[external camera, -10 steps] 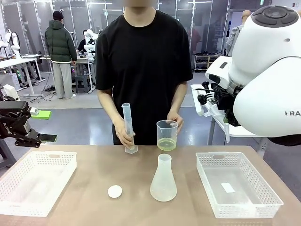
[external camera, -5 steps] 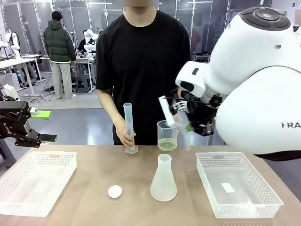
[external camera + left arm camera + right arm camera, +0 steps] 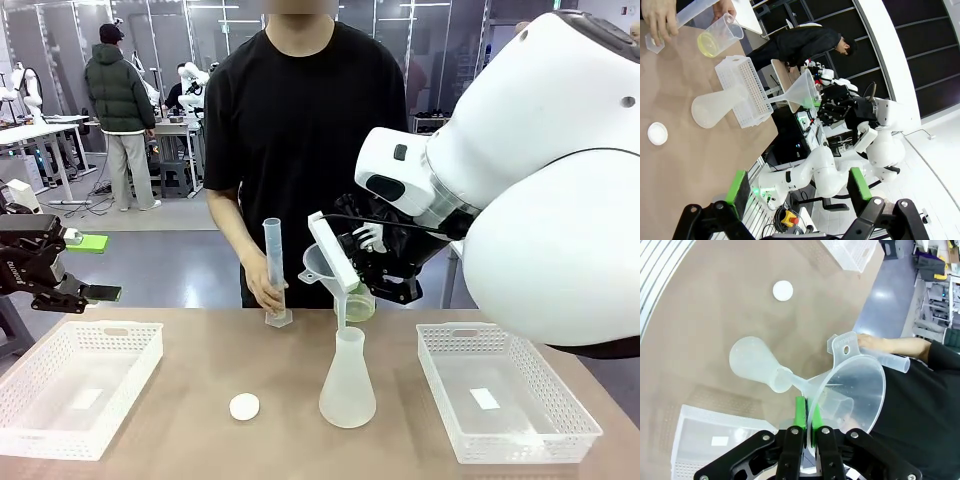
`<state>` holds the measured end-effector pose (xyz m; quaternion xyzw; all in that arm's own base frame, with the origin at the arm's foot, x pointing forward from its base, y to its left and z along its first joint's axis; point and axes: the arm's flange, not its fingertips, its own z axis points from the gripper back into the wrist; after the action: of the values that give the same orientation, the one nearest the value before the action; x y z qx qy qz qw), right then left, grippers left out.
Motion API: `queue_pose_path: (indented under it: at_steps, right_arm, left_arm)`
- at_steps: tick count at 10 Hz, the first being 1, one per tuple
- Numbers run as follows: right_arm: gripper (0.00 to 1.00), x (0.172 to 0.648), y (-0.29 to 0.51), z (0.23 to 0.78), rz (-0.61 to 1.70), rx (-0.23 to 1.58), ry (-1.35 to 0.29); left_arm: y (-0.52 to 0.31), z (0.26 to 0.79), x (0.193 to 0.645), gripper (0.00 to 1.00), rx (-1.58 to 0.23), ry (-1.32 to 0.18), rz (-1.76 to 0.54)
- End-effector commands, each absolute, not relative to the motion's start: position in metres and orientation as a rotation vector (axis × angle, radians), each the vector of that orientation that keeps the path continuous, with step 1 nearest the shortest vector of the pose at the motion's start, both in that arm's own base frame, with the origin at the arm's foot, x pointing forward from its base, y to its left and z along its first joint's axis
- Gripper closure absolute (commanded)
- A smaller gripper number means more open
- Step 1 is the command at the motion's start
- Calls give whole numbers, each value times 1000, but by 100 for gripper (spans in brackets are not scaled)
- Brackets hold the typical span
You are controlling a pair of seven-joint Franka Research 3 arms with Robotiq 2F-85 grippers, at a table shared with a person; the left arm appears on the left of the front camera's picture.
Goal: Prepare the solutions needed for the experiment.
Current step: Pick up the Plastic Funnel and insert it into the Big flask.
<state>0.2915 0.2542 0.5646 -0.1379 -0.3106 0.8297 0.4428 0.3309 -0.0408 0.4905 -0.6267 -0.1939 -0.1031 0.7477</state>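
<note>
A frosted conical flask (image 3: 347, 385) stands mid-table and looks empty. My right gripper (image 3: 352, 272) is shut on the rim of a clear funnel (image 3: 322, 265), tilted above the flask with its spout at the flask's mouth. The wrist view shows the green pads (image 3: 800, 412) pinching the funnel (image 3: 855, 385) over the flask (image 3: 752, 360). The solutions show as yellow-green liquid in a beaker (image 3: 358, 305) behind the funnel, partly hidden. A person's hand (image 3: 262, 290) holds a graduated cylinder (image 3: 272, 265) upright on the table. My left gripper (image 3: 90, 293) hangs open at the far left, its pads (image 3: 737, 187) wide apart.
A white round cap (image 3: 244, 406) lies left of the flask. White mesh baskets sit at the table's left (image 3: 75, 385) and right (image 3: 505, 390). The person stands close behind the far edge. My bulky right arm spans the right half of the scene.
My right arm has swung in from the right with the funnel and tilted its spout to the flask's mouth. The left arm has not moved.
</note>
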Motion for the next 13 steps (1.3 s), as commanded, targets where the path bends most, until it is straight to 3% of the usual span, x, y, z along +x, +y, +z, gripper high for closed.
queue_pose_path:
  at_steps: [1, 13]
  right_arm:
    - [96, 301, 248, 556, 2057, -327, -804]
    - [96, 311, 248, 554, 1994, -372, -745]
  left_arm:
    - [-43, 493, 333, 0, -1394, -441, -233]
    - [-43, 493, 333, 0, -1394, -441, -233]
